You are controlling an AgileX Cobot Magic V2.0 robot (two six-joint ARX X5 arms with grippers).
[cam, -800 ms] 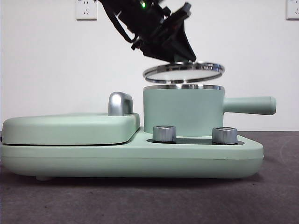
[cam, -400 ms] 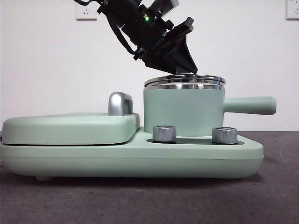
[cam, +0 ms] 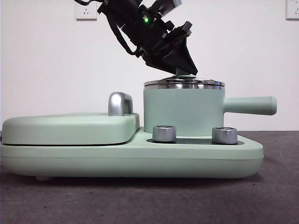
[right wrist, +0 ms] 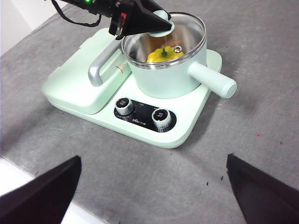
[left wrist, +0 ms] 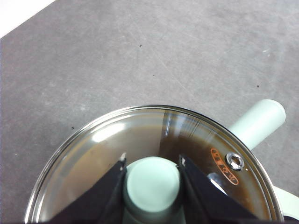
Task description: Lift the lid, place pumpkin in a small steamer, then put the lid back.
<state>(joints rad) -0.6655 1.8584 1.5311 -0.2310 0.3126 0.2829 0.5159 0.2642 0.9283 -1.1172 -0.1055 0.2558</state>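
Desk (right wrist: pixel 261 140): grey, white wall behind.
Lid (left wrist: pixel 117 140): seated on small steamer (cam: pixel 182 112).
Left hand (left wrist: pixel 152 164): closed on lid's knob (left wrist: pixel 152 184).
Pumpkin (right wrist: pixel 164 54): inside steamer.
Right hand (right wrist: pixel 154 196): spread wide, holding nothing.

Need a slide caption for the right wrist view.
Left end effector seats lid on small steamer, pumpkin inside.

Black two-jawed arms, one with a lit green lamp

Above the lid (cam: pixel 184 83), the left gripper (cam: pixel 180 63) is black and angular with wedge-shaped jaws, a green indicator light, looped black cables; the right gripper (right wrist: pixel 149 191) shows plain black jaws.
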